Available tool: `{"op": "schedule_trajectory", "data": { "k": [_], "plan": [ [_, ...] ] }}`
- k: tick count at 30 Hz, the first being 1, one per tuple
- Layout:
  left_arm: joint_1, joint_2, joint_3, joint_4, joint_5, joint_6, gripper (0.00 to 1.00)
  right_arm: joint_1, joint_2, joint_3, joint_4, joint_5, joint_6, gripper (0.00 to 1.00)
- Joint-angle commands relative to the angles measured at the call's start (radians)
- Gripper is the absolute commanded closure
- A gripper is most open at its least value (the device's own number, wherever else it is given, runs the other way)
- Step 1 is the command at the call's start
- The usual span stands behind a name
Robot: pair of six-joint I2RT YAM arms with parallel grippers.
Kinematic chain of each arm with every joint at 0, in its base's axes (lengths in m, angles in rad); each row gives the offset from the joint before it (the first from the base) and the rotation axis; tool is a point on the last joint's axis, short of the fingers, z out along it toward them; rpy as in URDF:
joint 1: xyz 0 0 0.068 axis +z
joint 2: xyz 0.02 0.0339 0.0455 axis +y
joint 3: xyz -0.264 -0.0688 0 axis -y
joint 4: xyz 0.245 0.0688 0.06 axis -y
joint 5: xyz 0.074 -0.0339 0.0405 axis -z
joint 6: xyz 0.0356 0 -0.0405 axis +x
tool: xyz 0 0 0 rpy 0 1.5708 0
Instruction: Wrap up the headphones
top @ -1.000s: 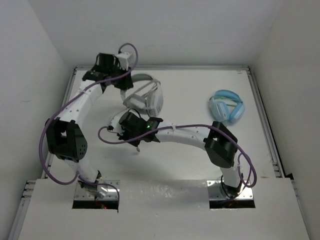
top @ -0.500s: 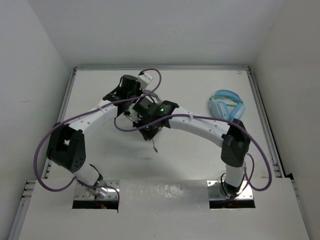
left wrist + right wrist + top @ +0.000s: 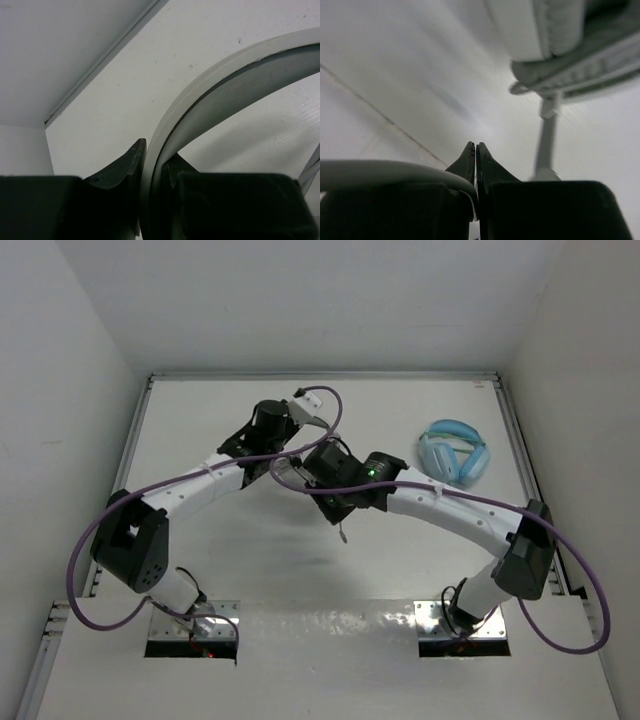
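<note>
The white and grey headphones are mostly hidden under both wrists in the top view. My left gripper is shut on their grey headband, which arcs up and right from between the fingers. My right gripper is shut with its jaws pressed together on the thin grey cable. The cable's end dangles below it. In the right wrist view the padded ear cups hang blurred at the upper right, above the shut gripper.
Light blue headphones lie at the back right of the white table. White walls enclose the table on the left, back and right. A raised rim runs along the right side.
The right gripper has moved right, carrying the cable, while the left has mostly turned in place with the headphones. The right elbow has swung outward, and the dangling cable end has shifted right.
</note>
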Motion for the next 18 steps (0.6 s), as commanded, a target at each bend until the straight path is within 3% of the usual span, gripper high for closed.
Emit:
{"op": "schedule_trajectory", "data": {
  "k": [1,7,10,13,18],
  "plan": [
    [0.017,0.029,-0.056,0.076,-0.084,0.092,1.0,0.025,-0.184,0.15,0.13,0.213,-0.082,1.0],
    [0.017,0.034,-0.019,0.035,-0.059,0.066,1.0,0.023,-0.213,0.167,-0.136,0.532,-0.11,1.0],
    [0.017,0.026,-0.01,0.019,-0.027,0.058,1.0,0.025,-0.216,0.153,-0.185,0.738,-0.151,1.0],
    [0.017,0.002,-0.01,-0.031,0.051,0.055,1.0,0.014,-0.225,0.116,-0.107,0.827,-0.231,1.0],
    [0.013,-0.066,-0.009,-0.143,0.211,0.008,1.0,-0.067,-0.284,0.0,0.198,0.764,-0.36,1.0]
  ]
}}
